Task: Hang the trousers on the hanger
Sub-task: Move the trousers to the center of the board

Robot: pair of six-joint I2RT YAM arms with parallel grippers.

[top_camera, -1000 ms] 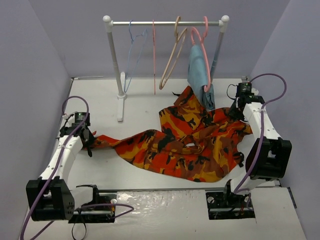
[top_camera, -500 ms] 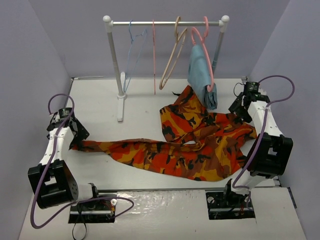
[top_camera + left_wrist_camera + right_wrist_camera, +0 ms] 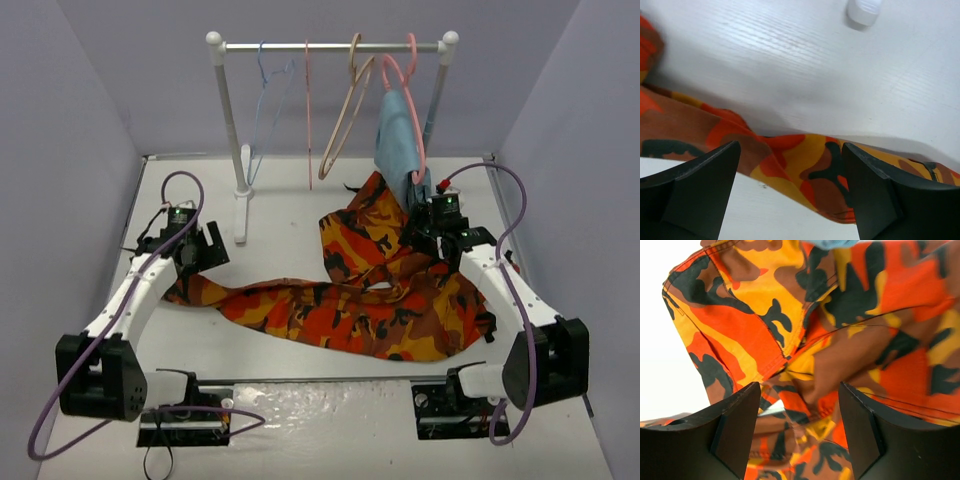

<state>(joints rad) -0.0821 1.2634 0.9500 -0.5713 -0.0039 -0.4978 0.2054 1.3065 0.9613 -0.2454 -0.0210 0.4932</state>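
Camouflage trousers (image 3: 370,310) on table (image 3: 290,205), left claw (image 3: 790,150), right claw (image 3: 799,387) — both gaping

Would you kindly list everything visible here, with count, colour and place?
trousers: one, orange-red-yellow-brown camouflage, spread on the table
table: one, white, beneath everything
rack: one, white posts, grey bar, at the back
wire hanger: one, light blue, left on bar
pink hangers: two, one mid-bar, one far right
tan hanger: one, tan, mid-bar
garment: one, light blue, on right pink hanger
left claw: one, black, open over a trouser leg
right claw: one, black, open over the trousers
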